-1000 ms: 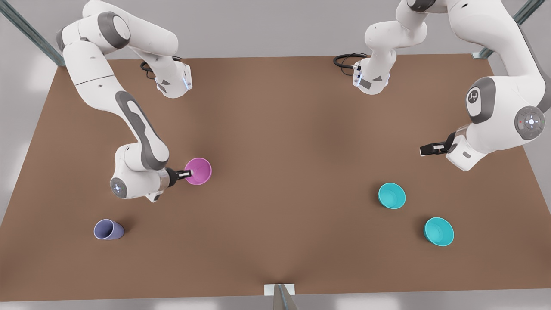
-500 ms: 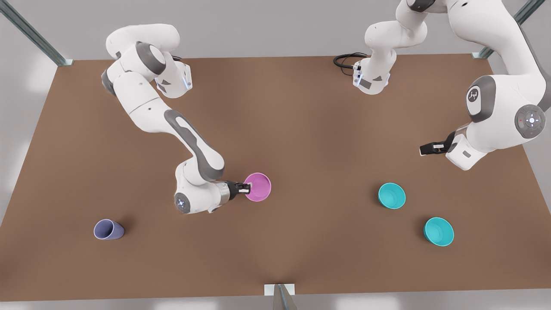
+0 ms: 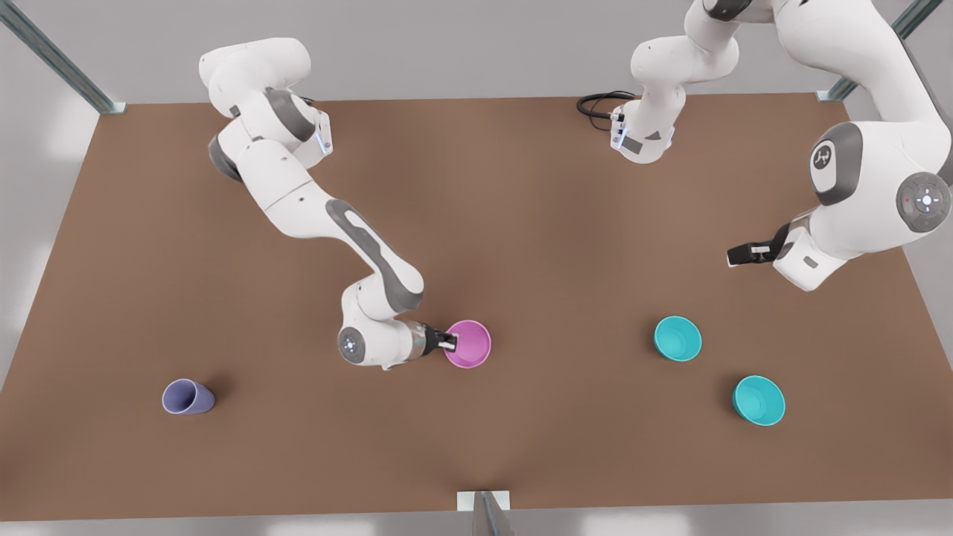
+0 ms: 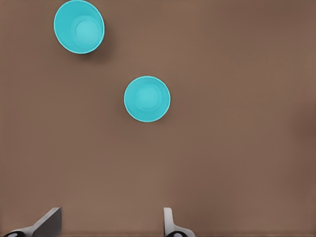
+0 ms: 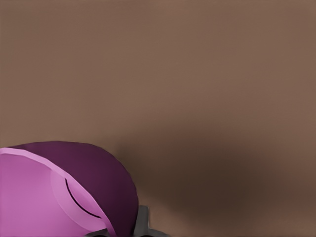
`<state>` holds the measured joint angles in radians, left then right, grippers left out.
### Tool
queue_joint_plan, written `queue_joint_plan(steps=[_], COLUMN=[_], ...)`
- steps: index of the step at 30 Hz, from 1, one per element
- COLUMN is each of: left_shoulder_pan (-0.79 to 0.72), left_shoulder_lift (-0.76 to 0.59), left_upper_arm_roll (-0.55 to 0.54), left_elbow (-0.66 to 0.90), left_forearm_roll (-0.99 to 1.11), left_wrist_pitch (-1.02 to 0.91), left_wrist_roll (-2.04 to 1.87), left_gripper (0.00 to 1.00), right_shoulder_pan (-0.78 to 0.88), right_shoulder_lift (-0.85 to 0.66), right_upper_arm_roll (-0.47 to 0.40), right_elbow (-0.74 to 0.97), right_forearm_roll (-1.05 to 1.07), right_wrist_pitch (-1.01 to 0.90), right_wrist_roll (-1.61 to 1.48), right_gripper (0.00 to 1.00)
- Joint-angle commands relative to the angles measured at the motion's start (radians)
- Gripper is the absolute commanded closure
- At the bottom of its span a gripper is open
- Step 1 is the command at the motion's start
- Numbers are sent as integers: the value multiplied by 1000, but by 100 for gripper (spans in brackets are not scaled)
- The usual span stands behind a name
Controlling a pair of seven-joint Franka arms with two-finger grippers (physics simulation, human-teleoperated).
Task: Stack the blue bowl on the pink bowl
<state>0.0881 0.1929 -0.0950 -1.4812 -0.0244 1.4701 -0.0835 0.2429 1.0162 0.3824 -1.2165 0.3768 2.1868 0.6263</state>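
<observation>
Nearest the table's (image 3: 521, 186) front edge stand one lavender cup (image 3: 187, 397), by the corner on the front view's left, and one teal bowl (image 3: 759, 400) toward the opposite corner. A second teal bowl, which I take for the blue bowl (image 3: 677, 339) as it lies closer to the free arm, sits upright just behind it, apart from it. Level with that, near the table's middle, is the single pink bowl (image 3: 469, 344), its rim pinched by the right gripper (image 3: 449, 342); whether it rests on the table I cannot tell. Farther back, toward the side edge on the front view's right, the left gripper (image 3: 737, 255) waits with fingers spread, holding nothing. The bowls look light, stiff, thin-walled and smooth, so probably slippery. The rim seems the place to pinch, one finger inside and one outside.
</observation>
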Motion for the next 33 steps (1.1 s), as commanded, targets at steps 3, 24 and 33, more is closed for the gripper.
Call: queue_joint_plan(steps=[3, 24, 33], left_shoulder_pan=[1, 50, 78], left_shoulder_lift=[3, 258, 435], left_upper_arm_roll=[0, 109, 110], left_elbow=[1, -26, -191], left_forearm_roll=[1, -80, -184], left_wrist_pitch=[-11, 341, 746], left_wrist_roll=[1, 136, 396], left_gripper=[0, 0, 0], right_shoulder_pan=[4, -398, -383], right_shoulder_lift=[1, -869, -861], right_upper_arm_roll=[0, -77, -111], right_elbow=[8, -115, -136], right_forearm_roll=[-7, -526, -523], right_wrist_pitch=[33, -990, -987], right_wrist_roll=[153, -686, -682], right_gripper=[16, 0, 0])
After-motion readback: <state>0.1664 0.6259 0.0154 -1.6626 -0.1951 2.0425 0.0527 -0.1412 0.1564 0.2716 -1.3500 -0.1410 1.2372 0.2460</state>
